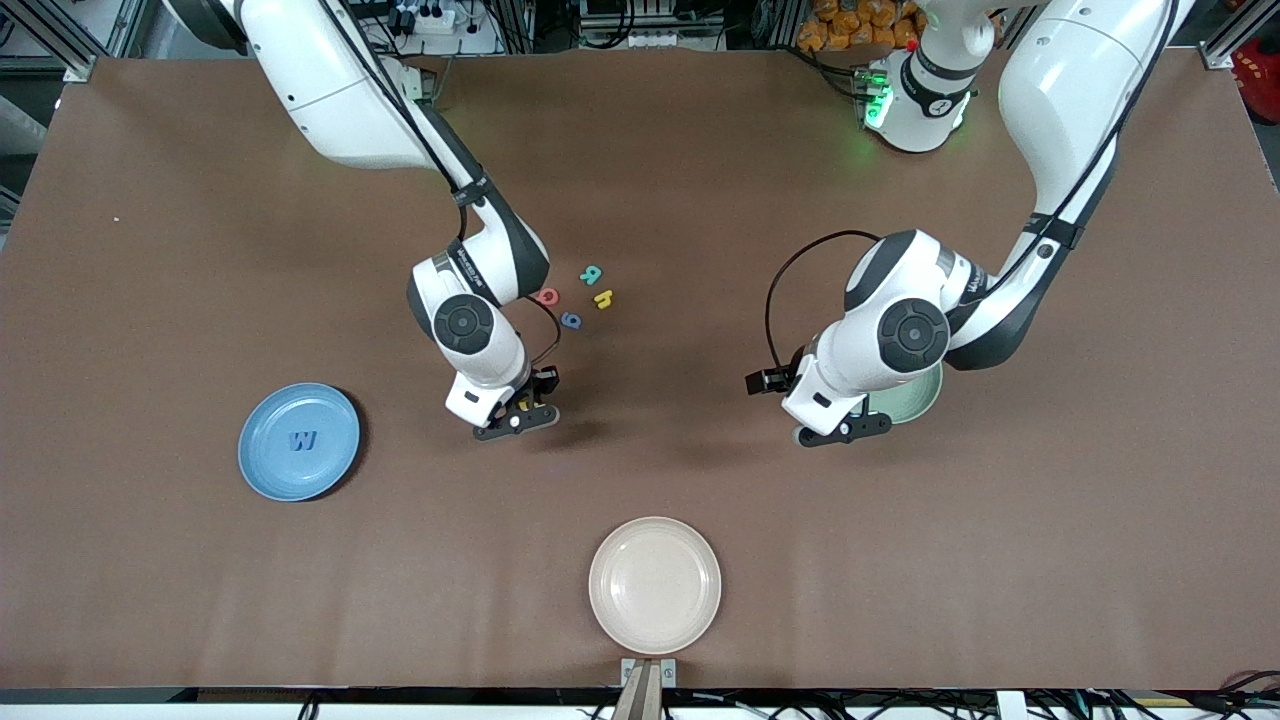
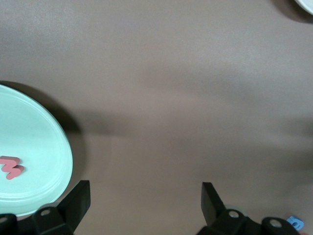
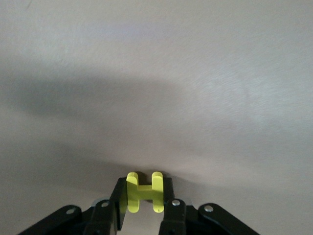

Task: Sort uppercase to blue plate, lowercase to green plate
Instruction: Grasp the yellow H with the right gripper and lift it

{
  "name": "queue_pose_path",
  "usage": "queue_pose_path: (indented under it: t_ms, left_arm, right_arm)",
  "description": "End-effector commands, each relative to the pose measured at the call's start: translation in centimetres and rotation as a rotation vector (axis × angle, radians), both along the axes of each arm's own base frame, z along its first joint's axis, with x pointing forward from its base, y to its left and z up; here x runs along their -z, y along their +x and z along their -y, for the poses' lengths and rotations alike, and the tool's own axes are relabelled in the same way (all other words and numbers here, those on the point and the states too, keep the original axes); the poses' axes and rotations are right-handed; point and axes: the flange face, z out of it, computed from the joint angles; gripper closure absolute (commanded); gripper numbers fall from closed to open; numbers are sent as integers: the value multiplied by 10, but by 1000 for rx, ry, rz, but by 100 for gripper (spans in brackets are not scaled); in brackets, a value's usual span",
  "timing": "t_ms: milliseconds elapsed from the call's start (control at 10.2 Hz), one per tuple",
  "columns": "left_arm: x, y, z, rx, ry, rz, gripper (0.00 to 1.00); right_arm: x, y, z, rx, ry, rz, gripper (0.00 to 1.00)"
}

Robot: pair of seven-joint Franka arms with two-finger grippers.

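A cream plate (image 1: 655, 585) sits nearest the front camera, with bare table around it. Farther from it than the blue plate (image 1: 299, 441), which carries the M (image 1: 303, 440), lie the R (image 1: 591, 273), Q (image 1: 547, 296), g (image 1: 571, 320) and h (image 1: 603, 298). The right gripper (image 3: 143, 197) pinches the H (image 3: 143, 191) above bare table. The left gripper (image 2: 145, 203), jaws wide and empty, hangs beside the green plate (image 2: 46, 132) holding the w (image 2: 11, 168).

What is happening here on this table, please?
The right hand is shut on the yellow capital H, low over the table. The blue M lies in the blue plate, the red w in the green plate. The left hand waits open beside the green plate.
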Motion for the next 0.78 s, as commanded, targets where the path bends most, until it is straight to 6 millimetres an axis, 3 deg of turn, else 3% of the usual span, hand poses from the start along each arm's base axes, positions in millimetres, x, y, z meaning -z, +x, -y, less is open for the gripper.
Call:
queue_pose_path:
  t_ms: [0,489,684]
  left_arm:
    - [-8,0,10,-7,-16,10,0]
    - [-21,-39,93,83,-63,53,0]
    - [-17,-65,129,121,-36,87,0]
  right_arm:
    - [-32,20,43,67,10,27,100]
    - [-51,65,161,126,-19,52,100]
    - [-56,81,230,70,-78,72,100]
